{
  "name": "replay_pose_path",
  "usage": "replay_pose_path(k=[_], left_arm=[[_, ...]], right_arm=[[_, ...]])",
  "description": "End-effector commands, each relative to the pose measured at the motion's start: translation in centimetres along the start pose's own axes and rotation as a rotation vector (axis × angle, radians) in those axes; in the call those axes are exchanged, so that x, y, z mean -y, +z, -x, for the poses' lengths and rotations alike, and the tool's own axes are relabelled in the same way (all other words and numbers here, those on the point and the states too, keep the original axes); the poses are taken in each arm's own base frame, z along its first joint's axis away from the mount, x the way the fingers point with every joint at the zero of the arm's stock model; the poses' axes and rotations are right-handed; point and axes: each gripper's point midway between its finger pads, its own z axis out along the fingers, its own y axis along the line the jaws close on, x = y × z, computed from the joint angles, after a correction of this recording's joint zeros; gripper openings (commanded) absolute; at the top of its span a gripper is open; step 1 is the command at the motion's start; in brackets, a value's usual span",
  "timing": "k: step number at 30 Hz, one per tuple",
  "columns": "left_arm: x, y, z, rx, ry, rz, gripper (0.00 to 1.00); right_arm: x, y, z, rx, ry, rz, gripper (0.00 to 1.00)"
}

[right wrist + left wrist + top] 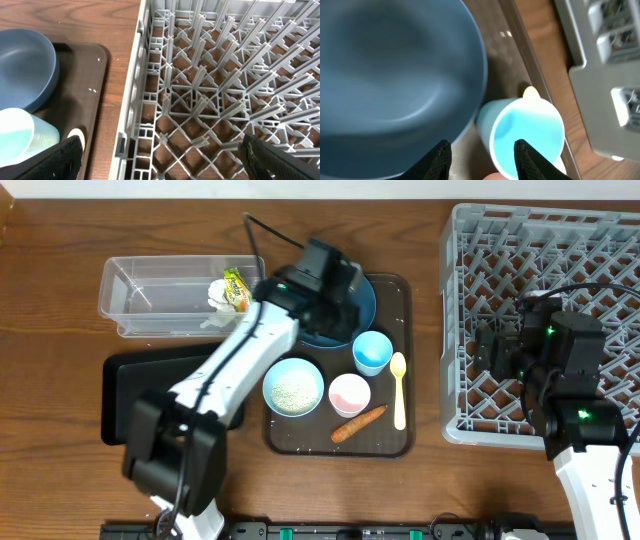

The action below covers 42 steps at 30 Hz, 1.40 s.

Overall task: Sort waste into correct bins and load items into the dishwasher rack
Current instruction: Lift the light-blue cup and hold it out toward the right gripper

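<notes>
Left end effector (pixel 482 146), half-spread and empty, hangs over the near rim of the light blue plastic cup (pixel 527 132), just beside the dark blue round plate (pixel 395 75) on the dark brown tray (pixel 495 50). An off-centre descent could tip the cup. Farther off, the right end effector (pixel 160 160) gapes wide and empty above the grey lattice dishwasher rack (pixel 210 90).

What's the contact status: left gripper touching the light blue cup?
Cannot tell. In the left wrist view the left gripper straddles the near wall of the light blue cup, but neither contact nor a gap shows plainly. Overhead does not settle it either.
</notes>
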Motion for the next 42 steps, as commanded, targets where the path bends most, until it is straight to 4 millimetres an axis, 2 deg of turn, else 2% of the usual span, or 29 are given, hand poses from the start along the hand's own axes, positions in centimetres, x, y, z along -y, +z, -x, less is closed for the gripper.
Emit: replay_pose_path(k=[1,8,12,13,19,23,28,30,32,35,38,42], left_arm=[[0.8,1.9,-1.3,-0.060,0.028,-0.015,0.44],[1.1,4.6,-3.0,-0.130,0.038,-0.009,0.41],[1.1,4.7,-2.6,-0.115,0.042,-0.012,0.11],[1.2,4.7,-2.3,-0.104,0.045,-0.014,0.07],[1.0,4.3,-0.7,-0.043,0.050,-0.019,0.06],[0.0,1.9,1.7,0.034,0.020,-0.014,0.06],[-2.5,-3.4,5.5,0.184,-0.132,-0.049,0.06],[-2.9,-5.3,6.8,0.236,-0.195,-0.151,0.06],[-2.3,-7.3,8.1,0.272,-0.230,-0.326,0.06],[-1.3,-10.4,9.4,0.303,-0.217,-0.604,0.06],[-0.5,-12.6,9.6,0.304,-0.167,-0.790,0.06],[0.2,-13.1,9.1,0.277,-0.147,-0.865,0.06]], right_arm=[[0.4,-0.4,0.8,0.020,0.002,-0.011,0.99],[0.3,-0.4,0.8,0.019,0.002,-0.010,0.99],[0.4,-0.4,0.7,0.016,0.002,-0.011,0.99],[0.4,-0.4,0.7,0.015,0.003,-0.010,0.99],[0.4,-0.4,0.4,0.005,0.003,-0.011,0.99],[0.9,-0.4,0.4,0.005,0.004,-0.041,0.99],[3.5,-0.5,0.8,0.027,0.103,-0.168,0.99],[3.3,0.1,1.3,0.039,0.129,-0.129,0.99],[1.8,1.0,1.9,0.052,0.133,-0.010,0.99],[-3.5,1.5,3.4,0.102,0.032,0.349,0.99],[-8.5,0.3,4.7,0.182,-0.063,0.704,0.99],[-12.6,-2.8,5.8,0.302,-0.186,1.095,0.99]])
